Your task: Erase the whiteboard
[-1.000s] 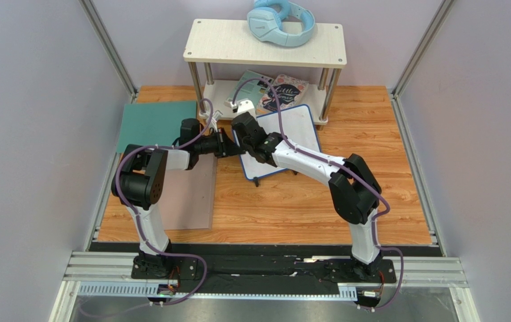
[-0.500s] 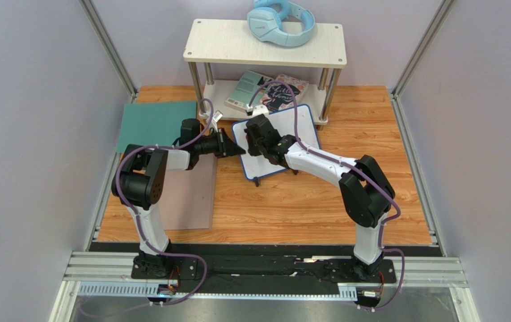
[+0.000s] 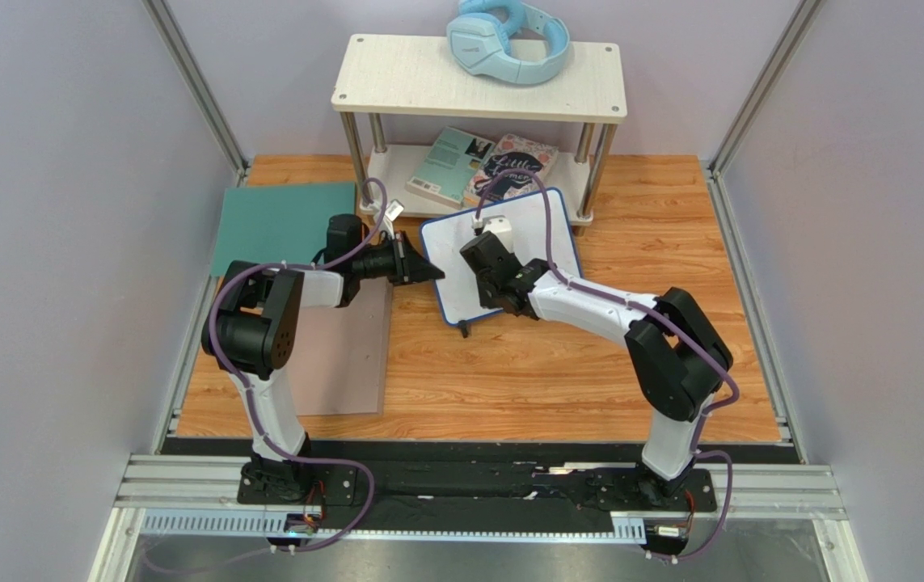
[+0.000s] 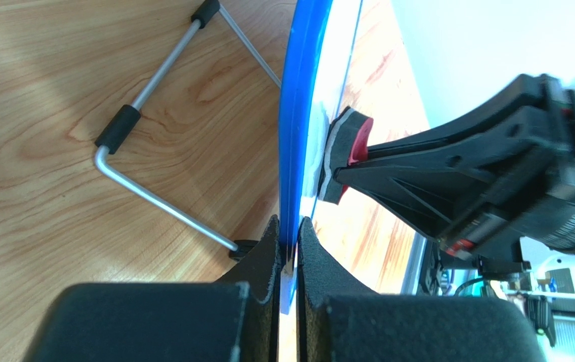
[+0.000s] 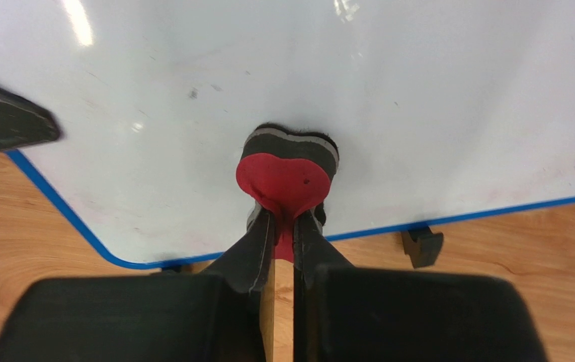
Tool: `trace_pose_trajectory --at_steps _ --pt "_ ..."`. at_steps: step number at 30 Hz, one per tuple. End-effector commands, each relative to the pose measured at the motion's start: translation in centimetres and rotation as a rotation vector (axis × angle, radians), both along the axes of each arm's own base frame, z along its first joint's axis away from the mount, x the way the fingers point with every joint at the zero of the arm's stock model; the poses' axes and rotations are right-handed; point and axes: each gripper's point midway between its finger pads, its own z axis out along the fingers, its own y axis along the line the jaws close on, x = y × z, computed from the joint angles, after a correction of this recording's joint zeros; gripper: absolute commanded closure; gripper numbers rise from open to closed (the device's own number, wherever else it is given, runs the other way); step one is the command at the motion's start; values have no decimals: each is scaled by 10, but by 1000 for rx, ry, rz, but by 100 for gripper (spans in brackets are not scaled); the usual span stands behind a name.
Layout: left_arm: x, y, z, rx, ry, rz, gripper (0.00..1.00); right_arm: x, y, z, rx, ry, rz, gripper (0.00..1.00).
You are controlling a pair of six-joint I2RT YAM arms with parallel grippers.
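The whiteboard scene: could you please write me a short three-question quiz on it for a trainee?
1. True or false: the left gripper is clamped on the whiteboard at its blue frame.
2. Choose one: the right gripper holds A) a marker, B) a red eraser, C) a cloth.
3. Fill in: the headphones lie on the shelf, on its ___ tier.
Key: 1 true; 2 B; 3 top.

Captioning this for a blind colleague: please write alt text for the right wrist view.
The right gripper pinches the red handle of an eraser held against the whiteboard, whose surface looks nearly clean. The board's blue frame and black feet stand on a wooden table below.
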Motion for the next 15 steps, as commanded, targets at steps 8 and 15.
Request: trace_pose_trajectory --at_steps 8,15 --pt "1 -2 15 18 -87 -26 100 -32 -55 17 -70 45 -28 100" --pt "-6 -4 27 9 -115 -69 100 -57 -70 46 -22 16 -18 100"
